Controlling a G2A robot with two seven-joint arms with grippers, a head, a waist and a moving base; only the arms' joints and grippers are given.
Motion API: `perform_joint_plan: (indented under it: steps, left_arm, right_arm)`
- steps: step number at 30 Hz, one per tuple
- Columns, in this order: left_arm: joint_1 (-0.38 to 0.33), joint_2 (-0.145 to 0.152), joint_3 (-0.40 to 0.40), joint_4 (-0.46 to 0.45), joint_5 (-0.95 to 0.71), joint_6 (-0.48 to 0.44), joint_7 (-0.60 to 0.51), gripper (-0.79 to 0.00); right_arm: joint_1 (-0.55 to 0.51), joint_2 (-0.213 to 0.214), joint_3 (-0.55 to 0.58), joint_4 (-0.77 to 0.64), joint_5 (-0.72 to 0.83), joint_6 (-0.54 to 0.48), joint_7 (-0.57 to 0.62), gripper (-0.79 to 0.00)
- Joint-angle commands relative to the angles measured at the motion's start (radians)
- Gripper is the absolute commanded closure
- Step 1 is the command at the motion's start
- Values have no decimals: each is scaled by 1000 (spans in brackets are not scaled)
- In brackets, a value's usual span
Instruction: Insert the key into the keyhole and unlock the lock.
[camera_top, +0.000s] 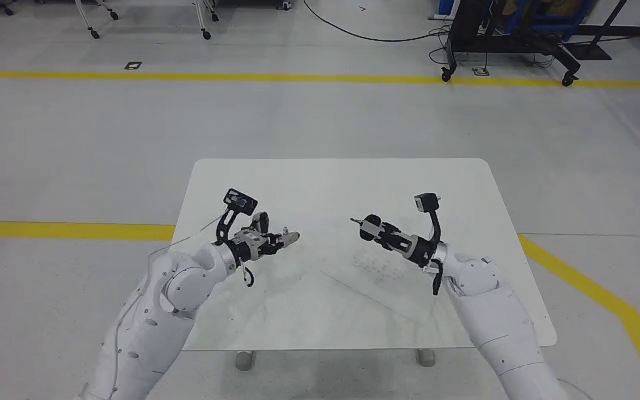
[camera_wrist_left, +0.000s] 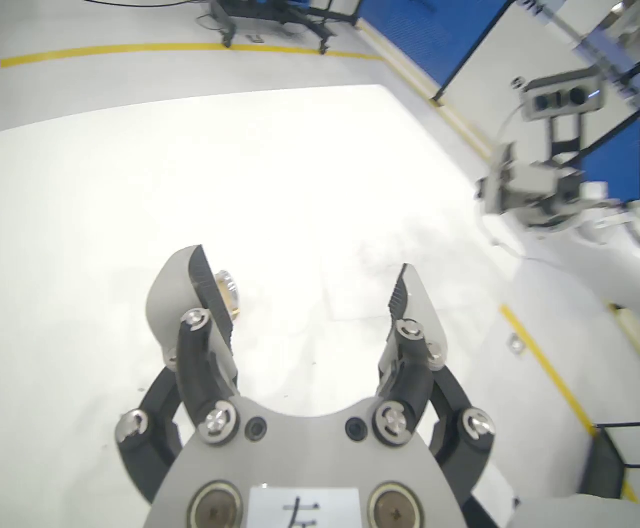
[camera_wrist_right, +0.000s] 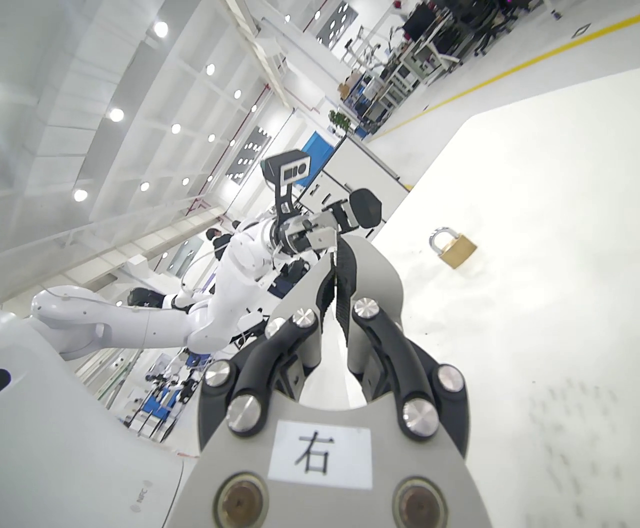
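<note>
A brass padlock (camera_wrist_right: 456, 250) with a silver shackle stands upright on the white table (camera_top: 400, 190). My left gripper (camera_wrist_left: 302, 260) hovers over it, open. The padlock (camera_wrist_left: 229, 295) peeks out from behind one finger (camera_wrist_left: 197, 280), with nothing between the pads. In the top view this gripper (camera_top: 285, 240) is left of the table's middle. My right gripper (camera_top: 362, 224) is right of the middle, held above the table and pointing toward the left one. It is shut (camera_wrist_right: 337, 247) on a thin key (camera_top: 353, 220) that sticks out from its tip; the fingers hide most of the key.
The table's far half and right side are bare. A patch of faint scuff marks (camera_top: 380, 265) lies under the right arm. Yellow floor lines (camera_top: 300, 77) and wheeled racks (camera_top: 510, 40) stand beyond the table.
</note>
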Motion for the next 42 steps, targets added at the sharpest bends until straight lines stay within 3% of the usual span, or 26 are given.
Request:
perform_joint_plan:
  steps: [1,10,15,23,25,28,31,35,42]
  left_arm:
    - [2,-1,35,-7,128,20,-25,-785]
    - [-49,-15,126,21,292,100,-91,-785]
    - [-94,-35,154,64,234,166,-68,-785]
    - [-173,-63,222,157,223,198,-115,-785]
    - [-198,-70,239,178,228,203,-123,-677]
    - [-227,-81,261,202,227,211,-129,-391]
    - [-236,-89,274,223,222,215,-126,-369]
    - [-239,-92,272,234,223,225,-127,-240]
    - [-236,-95,257,236,227,240,-136,-222]
  right_arm:
    - [-10,3,3,-13,-9,3,-11,0]
    - [-28,11,3,-48,-34,2,-51,0]
    - [-28,11,3,-48,-34,2,-51,0]
    - [-28,11,3,-48,-34,2,-51,0]
    - [-28,11,3,-48,-34,2,-51,0]
    - [-28,11,3,-48,-34,2,-51,0]
    - [-28,11,3,-48,-34,2,-51,0]
    - [-28,11,3,-48,-34,2,-51,0]
    - [-28,11,3,-48,-34,2,-51,0]
